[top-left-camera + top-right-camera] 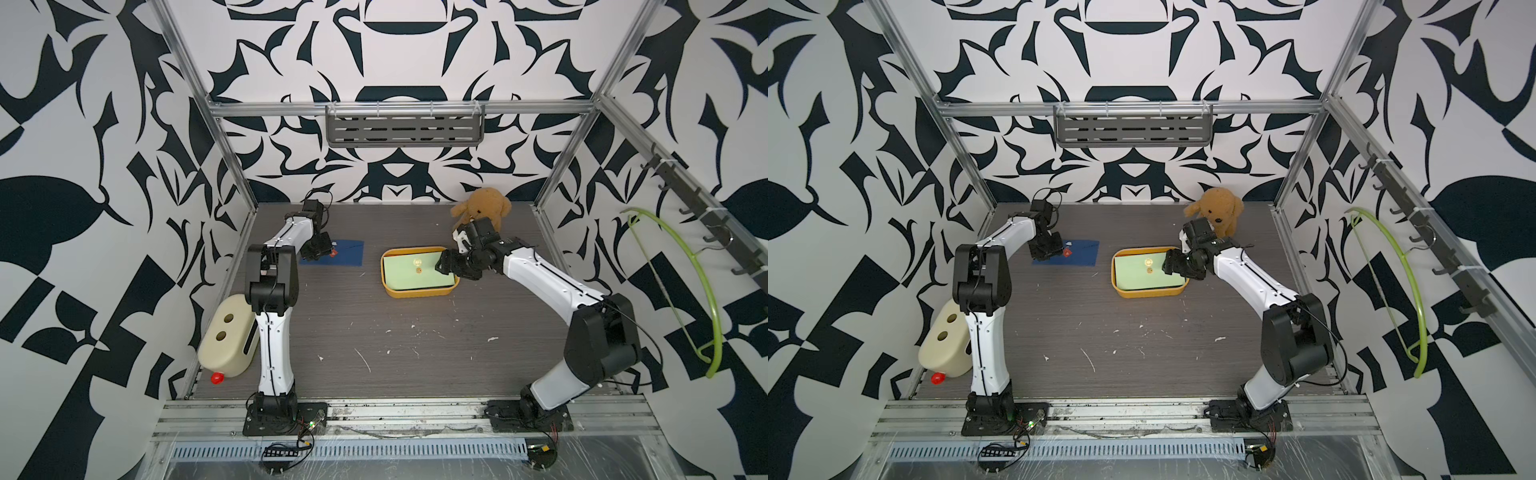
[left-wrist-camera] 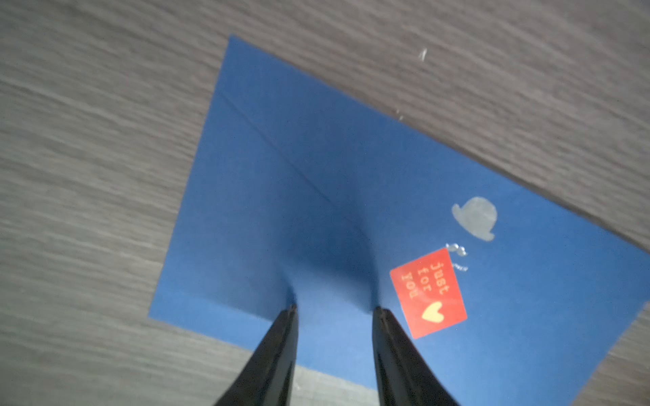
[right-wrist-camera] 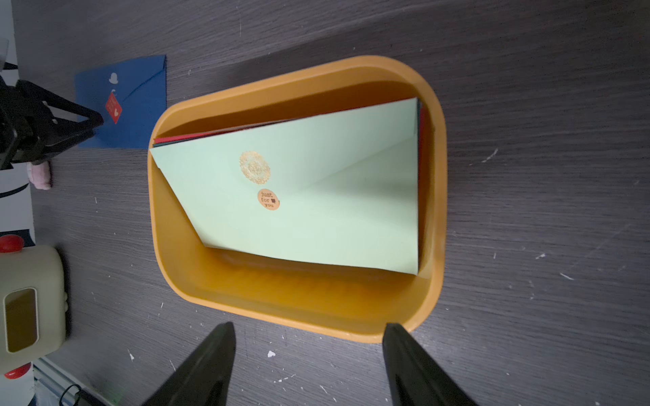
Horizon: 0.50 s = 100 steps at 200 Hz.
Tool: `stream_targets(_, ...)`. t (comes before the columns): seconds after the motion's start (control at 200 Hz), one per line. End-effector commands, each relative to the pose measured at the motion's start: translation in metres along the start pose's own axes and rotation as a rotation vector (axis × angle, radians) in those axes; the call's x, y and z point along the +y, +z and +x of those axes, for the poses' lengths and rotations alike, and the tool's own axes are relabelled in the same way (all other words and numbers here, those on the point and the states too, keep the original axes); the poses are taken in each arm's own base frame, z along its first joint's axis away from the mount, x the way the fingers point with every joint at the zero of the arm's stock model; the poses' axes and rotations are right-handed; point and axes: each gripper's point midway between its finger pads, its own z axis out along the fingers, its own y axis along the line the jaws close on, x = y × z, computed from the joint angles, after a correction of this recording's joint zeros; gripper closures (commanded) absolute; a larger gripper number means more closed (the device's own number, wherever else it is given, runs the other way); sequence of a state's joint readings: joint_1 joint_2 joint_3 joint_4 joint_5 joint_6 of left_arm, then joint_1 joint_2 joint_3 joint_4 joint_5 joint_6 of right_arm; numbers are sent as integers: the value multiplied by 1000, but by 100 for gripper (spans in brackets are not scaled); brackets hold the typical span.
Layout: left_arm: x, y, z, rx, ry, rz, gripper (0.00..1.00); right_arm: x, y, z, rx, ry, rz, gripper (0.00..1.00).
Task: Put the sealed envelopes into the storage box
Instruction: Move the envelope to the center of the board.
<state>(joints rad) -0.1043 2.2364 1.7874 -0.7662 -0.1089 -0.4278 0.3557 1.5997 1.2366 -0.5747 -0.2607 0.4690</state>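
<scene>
A navy envelope [image 1: 347, 254] [image 1: 1081, 255] [image 2: 281, 168] with a red "just for you" sticker [image 2: 429, 293] lies flat at the table's back left. My left gripper [image 1: 322, 249] [image 1: 1055, 251] [image 2: 336, 309] is open, both fingertips down on the envelope's surface near the sticker. The mustard-yellow storage box [image 1: 415, 293] [image 1: 1147, 293] [image 3: 299, 291] stands mid-table. It holds a stack topped by a light green envelope [image 1: 411, 274] [image 1: 1142, 276] [image 3: 316, 218], with red and dark edges [image 3: 183, 139] showing beneath. My right gripper [image 1: 442, 264] [image 1: 1169, 264] [image 3: 309, 330] is open and empty, above the box's right end.
A brown teddy [image 1: 484, 208] [image 1: 1219, 208] sits at the back right, behind my right wrist. A cream container with two holes [image 1: 226, 336] [image 1: 946, 336] and a red cap [image 1: 217, 378] stand by the left wall. A green hanger [image 1: 681, 282] hangs on the right wall.
</scene>
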Motion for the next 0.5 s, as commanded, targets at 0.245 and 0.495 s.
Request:
stream_targets(0.245, 8, 16, 39, 121, 87, -84, 59, 25, -20, -10, -44, -32, -77, 28)
stream_targets(0.495, 14, 12, 60, 155, 137, -128, 60, 37, -44, -17, -86, -43, -105, 27)
